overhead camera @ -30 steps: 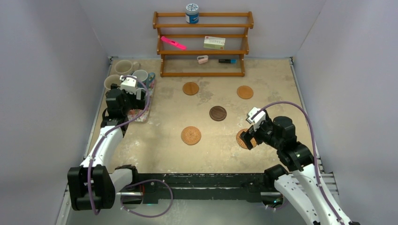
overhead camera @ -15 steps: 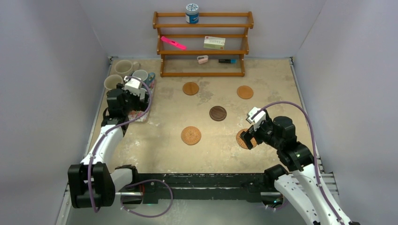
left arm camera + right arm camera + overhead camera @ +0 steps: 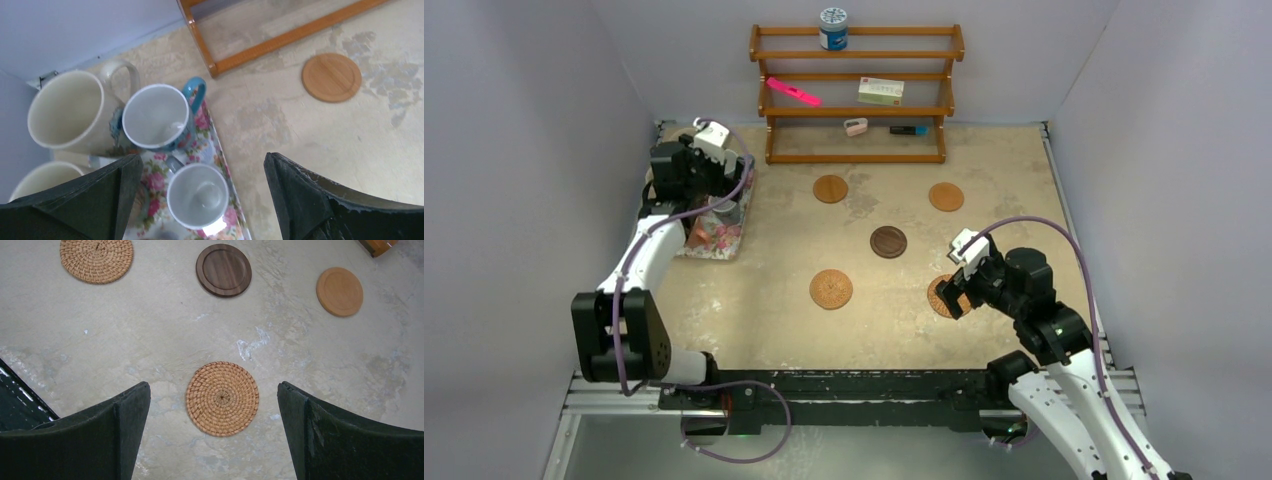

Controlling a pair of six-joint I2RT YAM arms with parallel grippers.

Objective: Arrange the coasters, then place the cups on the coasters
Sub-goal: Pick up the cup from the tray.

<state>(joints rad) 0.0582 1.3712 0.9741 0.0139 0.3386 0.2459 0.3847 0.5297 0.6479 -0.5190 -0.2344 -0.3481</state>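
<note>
Far-left tabletop point(image 3: 320, 145) corner: small cup point(image 3: 197, 196) directly under left claw point(image 3: 202, 159), centred between released fingers. Near right: woven coaster point(image 3: 222, 398) under right claw point(image 3: 214, 386), also released. Left arm nearer small cup.

My left gripper point(image 3: 716, 180) hangs over the floral mat point(image 3: 714, 240) at upper left of frame. My right gripper point(image 3: 954, 290) hangs at lower right, partly covering one woven coaster point(image 3: 937, 297). The dark coaster point(image 3: 888, 241) lies mid-frame, and the second woven coaster point(image 3: 831, 288) lies lower left of it, apart.
</note>
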